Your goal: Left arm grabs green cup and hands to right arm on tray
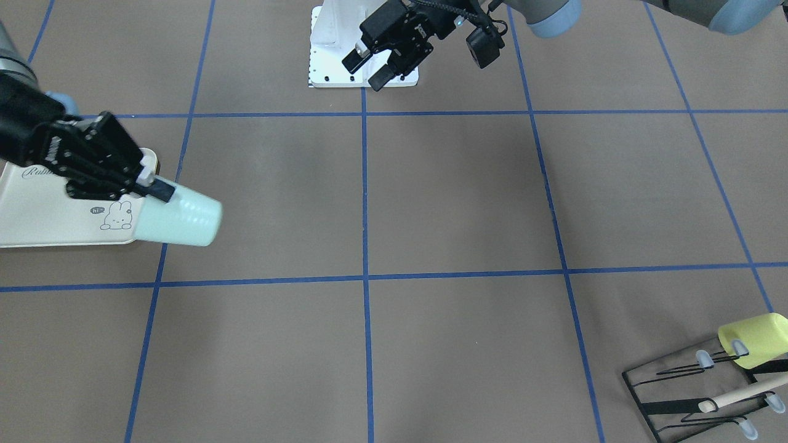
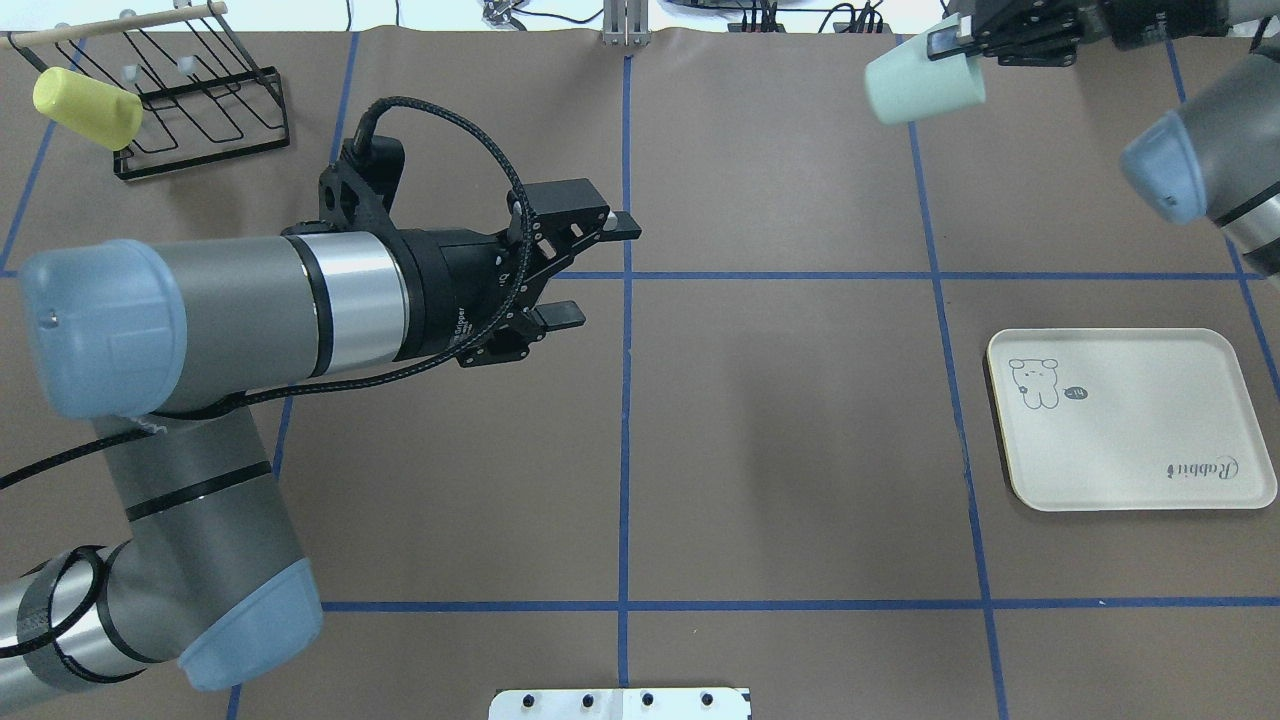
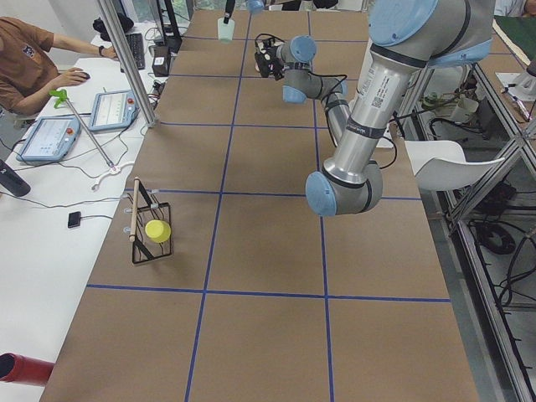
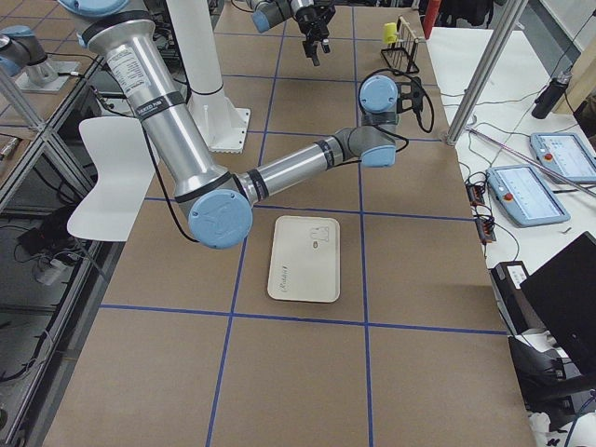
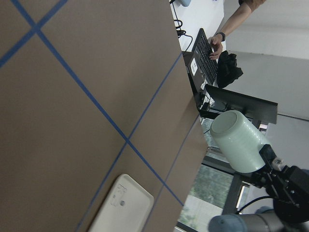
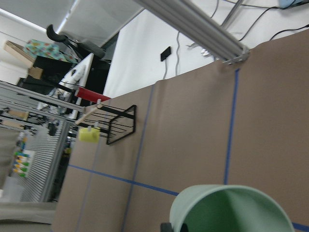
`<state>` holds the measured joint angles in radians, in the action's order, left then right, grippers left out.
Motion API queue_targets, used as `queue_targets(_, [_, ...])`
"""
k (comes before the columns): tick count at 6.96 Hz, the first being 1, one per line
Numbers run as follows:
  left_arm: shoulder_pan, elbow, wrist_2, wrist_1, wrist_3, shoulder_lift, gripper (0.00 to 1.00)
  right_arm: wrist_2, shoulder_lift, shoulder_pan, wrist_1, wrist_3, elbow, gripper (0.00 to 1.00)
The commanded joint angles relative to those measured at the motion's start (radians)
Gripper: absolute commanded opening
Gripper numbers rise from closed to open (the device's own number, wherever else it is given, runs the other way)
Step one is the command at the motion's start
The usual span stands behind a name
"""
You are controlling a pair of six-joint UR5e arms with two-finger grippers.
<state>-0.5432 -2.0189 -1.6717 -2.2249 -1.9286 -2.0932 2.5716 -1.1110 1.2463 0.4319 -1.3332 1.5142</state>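
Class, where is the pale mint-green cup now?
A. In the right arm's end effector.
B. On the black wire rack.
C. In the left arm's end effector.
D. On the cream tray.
A: the right arm's black two-finger end effector grips the smooth pale mint-green cup by its rim, while the left arm's end effector stands open, holding nothing.

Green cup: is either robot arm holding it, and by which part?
Yes. The right gripper grips the green cup at its rim, with the cup tipped on its side. The left gripper is open and empty.
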Motion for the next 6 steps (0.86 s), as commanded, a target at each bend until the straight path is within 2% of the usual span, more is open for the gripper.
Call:
queue_targets(1, [-0.099, -0.047, -0.078, 0.282, 0.268, 0.002, 1.0, 0.078, -0.096, 0.1, 0.194, 0.382, -0.006, 0.0])
queue_targets(3, [-0.193, -0.113, -0.097, 0.544, 0.483, 0.004, 1.0, -0.054, -0.197, 0.101, 0.22, 0.568, -0.003, 0.0])
queue_targets(4, [-0.225, -0.154, -0.097, 0.656, 0.567, 0.005, 1.0, -0.101, -0.24, 0.102, 0.293, 0.73, -0.002, 0.0])
queue_targets(6, [-0.279, -0.213, -0.099, 0.699, 0.647, 0.089, 1.0, -0.195, -0.273, 0.099, 0.547, 0.988, 0.036, 0.0])
